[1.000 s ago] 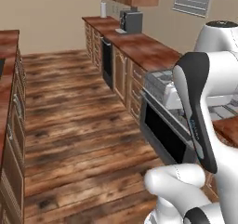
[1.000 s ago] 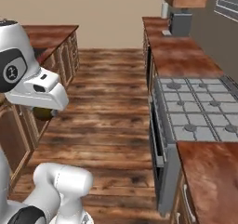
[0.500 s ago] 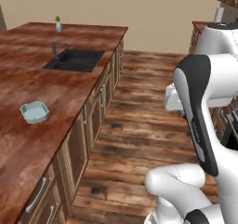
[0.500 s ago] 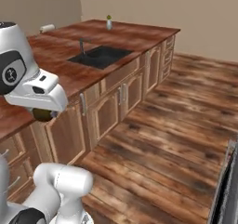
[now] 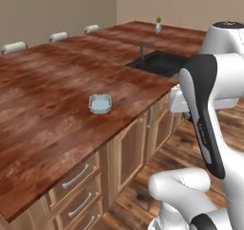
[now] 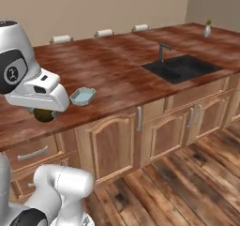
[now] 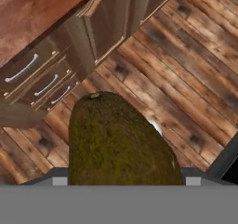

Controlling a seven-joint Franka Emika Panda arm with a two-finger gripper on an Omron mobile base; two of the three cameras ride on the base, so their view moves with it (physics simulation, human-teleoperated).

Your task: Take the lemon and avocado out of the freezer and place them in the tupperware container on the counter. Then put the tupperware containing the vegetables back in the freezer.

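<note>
One fruit in hand: the avocado (image 7: 122, 141), dark olive-brown with a rough pebbled skin, sits pinched in the gripper (image 6: 45, 113), bulging out under the white hand in the right base view and hanging over the cabinet drawers and plank floor in the hand view. No lemon to be seen.

Left of the sink (image 5: 161, 62) on the glossy reddish wood-grain counter (image 5: 43, 100) rests the tub (image 5: 100, 103), pale blue, translucent, shallow, with rounded corners, and empty as far as I can tell. It stands near the counter's front edge, well apart from the avocado.

Judgement: the carry is under way. To do it well, bring the fruit over the tub's middle, lower until nearly touching, then release; a round fruit dropped from height may roll out or skid the light tub.
</note>
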